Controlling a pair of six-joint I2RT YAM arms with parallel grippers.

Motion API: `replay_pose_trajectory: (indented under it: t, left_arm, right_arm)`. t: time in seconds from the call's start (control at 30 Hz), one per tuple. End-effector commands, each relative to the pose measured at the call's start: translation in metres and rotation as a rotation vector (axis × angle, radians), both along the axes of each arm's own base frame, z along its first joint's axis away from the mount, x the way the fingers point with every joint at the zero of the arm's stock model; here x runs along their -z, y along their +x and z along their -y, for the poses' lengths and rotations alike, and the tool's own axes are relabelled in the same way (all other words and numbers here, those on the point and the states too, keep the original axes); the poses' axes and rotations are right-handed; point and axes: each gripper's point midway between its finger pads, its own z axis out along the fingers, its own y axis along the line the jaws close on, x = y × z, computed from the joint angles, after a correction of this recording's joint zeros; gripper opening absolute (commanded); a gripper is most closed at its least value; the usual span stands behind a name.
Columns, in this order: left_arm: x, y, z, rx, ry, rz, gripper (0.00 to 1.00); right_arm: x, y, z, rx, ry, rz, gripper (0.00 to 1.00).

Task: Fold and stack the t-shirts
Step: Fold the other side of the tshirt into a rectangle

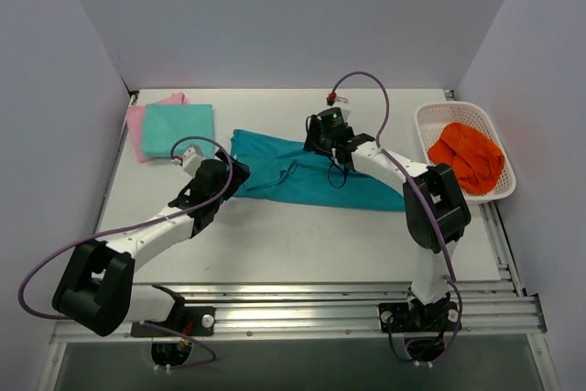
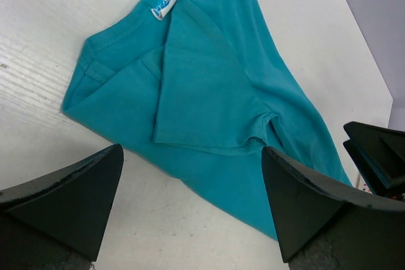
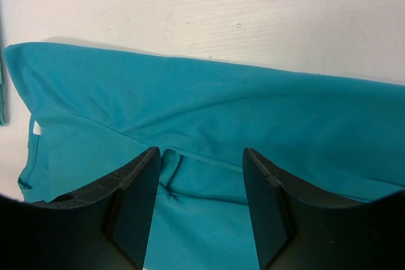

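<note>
My left gripper [image 2: 191, 155] stood with its jaws wide apart and nothing between them, hanging over the left end of the teal t-shirt [image 1: 302, 179], near the collar and its small white label [image 2: 162, 7]. My right gripper [image 3: 199, 156] sat at the far edge of the same shirt, about the middle of its length. Its jaws were partly apart, and I could see cloth below the gap but none pinched in it.

The teal shirt lay across the middle of the table [image 1: 302, 244], already doubled lengthwise, with a sleeve [image 2: 202, 86] turned in on top. I judged it light, limp and a little clingy. It would sag and drag rather than keep its shape, and a grip that caught only the top layer would peel the fold open. I would take it at the two corners of one short end, pinching through every layer at the hem.

At the far left the aqua-mint shirt [image 1: 179, 128] lay folded on the pink shirt [image 1: 135, 130], whose edge showed to the left. At the far right a white slotted basket [image 1: 458, 105] held a bunched orange cloth [image 1: 469, 157] and, as far as I could see, nothing else.
</note>
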Motion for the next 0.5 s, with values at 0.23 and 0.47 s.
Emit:
replay_pose_trajectory:
  t: [0.23,0.47]
  left_arm:
    - [0.024,0.004,0.009,-0.088,-0.048,-0.046,1.00]
    - [0.045,0.008,0.020,-0.091,-0.052,-0.074,0.91]
  right_arm:
    - [-0.061,0.015,0.053,0.076,0.041,0.085,0.51]
    - [-0.070,0.017,0.078,0.103,0.072,0.098,0.51]
